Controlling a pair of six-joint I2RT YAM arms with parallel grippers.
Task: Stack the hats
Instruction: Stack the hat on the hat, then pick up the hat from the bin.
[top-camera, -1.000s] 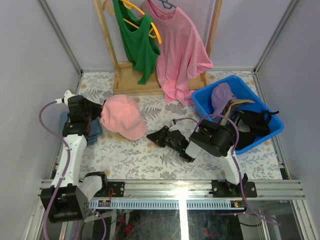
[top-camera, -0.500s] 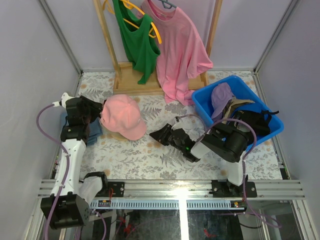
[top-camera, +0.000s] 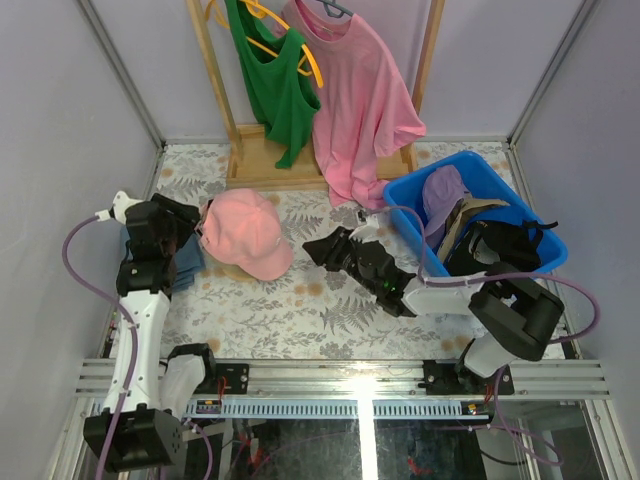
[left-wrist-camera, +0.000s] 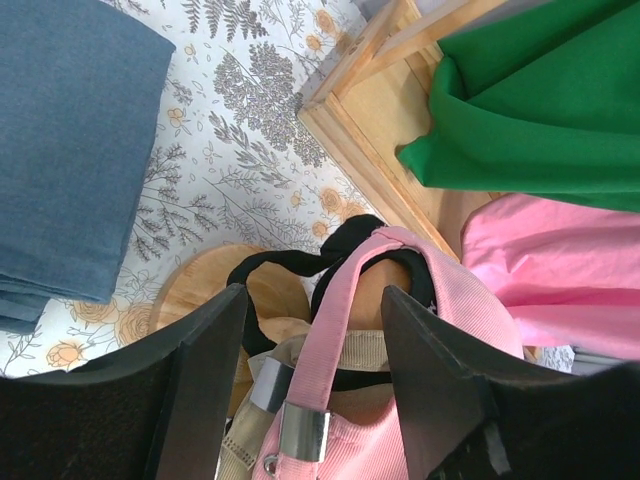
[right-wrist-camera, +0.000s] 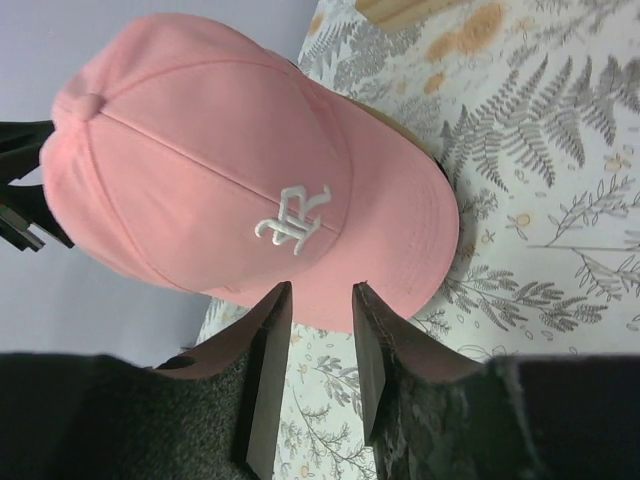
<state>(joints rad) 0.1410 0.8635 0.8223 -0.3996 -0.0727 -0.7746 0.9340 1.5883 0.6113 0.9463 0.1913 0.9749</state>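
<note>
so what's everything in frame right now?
pink cap: 1, pink, on wooden stand
lavender cap: 1, lavender, in bin
tan cap: 1, tan, in bin
black cap: 1, black, in bin
bin: 1, blue, right
T-shirt: 1, pink, on rack
tank top: 1, green, on rack
rack: 1, wooden, back
folded cloth: 1, blue, far left
left gripper: 1, black, open at cap's strap
right gripper: 1, black, open facing cap's brim

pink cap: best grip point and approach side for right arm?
I'd grip the pink cap by its brim, front edge, coming from the front. It sits crown up, the curved brim pointing at the right gripper; that edge is thin, the crown a wide dome.
</note>
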